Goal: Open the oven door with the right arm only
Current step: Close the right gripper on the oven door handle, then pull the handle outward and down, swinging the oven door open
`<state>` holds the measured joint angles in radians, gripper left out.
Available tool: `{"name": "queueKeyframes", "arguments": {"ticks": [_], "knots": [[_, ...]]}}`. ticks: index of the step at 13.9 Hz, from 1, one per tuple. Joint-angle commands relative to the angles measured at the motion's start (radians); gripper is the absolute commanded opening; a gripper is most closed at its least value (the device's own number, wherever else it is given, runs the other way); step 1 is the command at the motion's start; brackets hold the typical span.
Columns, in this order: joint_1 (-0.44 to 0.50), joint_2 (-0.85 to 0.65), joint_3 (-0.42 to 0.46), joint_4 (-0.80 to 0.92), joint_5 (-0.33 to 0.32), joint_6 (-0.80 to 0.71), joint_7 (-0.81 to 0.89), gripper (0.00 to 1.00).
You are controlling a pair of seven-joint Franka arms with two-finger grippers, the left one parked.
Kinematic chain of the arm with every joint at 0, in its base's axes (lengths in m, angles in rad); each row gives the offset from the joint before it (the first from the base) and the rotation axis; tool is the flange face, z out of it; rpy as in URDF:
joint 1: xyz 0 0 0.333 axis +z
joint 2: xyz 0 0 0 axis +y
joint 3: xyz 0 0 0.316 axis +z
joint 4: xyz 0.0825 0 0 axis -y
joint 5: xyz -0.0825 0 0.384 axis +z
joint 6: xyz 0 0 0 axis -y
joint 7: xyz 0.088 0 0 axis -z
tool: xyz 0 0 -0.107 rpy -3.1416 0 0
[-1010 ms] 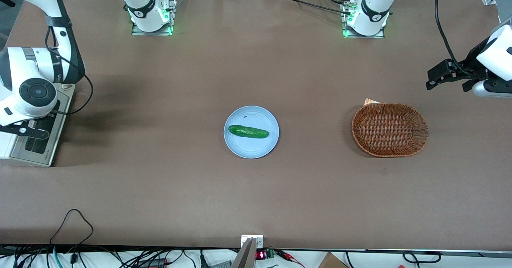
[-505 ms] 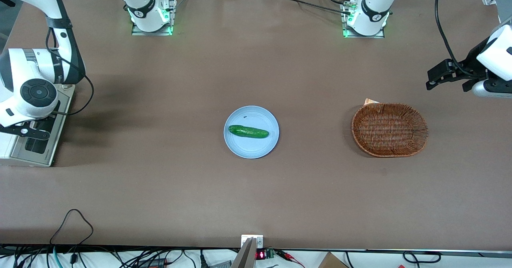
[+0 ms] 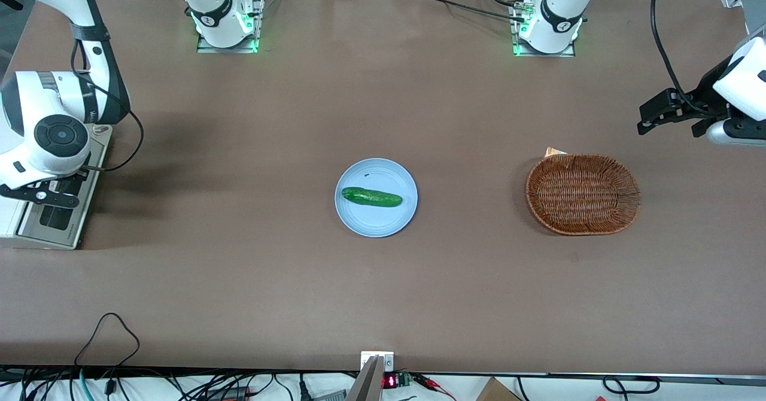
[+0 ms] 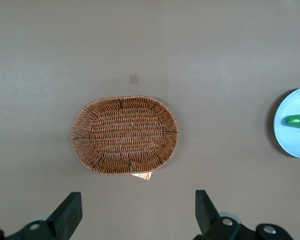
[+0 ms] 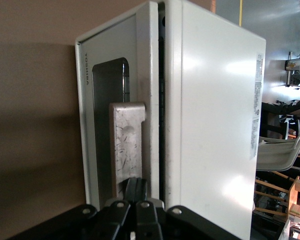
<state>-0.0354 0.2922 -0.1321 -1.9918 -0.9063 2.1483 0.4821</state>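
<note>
Your hand (image 5: 138, 200) sits at oven door (image 5: 117, 115) handle (image 5: 126, 145), fingers together against it. Door ajar, narrow gap at oven body (image 5: 210, 120). Bare tabletop (image 3: 239, 149) in front of door gives free swing room. Plate (image 3: 376, 221) and basket (image 3: 583, 194) well apart toward parked arm's end.

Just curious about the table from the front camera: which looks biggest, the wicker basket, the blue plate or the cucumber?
1. wicker basket
2. blue plate
3. cucumber, lying on the plate

The gripper is at the oven door handle.
</note>
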Motion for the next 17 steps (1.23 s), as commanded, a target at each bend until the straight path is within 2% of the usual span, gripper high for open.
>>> {"name": "queueKeyframes", "arguments": {"ticks": [1,8,17], "knots": [[-0.006,0.022,0.005,-0.030,-0.003,0.087,0.007,0.00],[-0.004,0.033,0.009,-0.059,0.001,0.163,0.006,0.00],[-0.004,0.062,0.012,-0.064,0.136,0.202,0.003,0.00]]}}
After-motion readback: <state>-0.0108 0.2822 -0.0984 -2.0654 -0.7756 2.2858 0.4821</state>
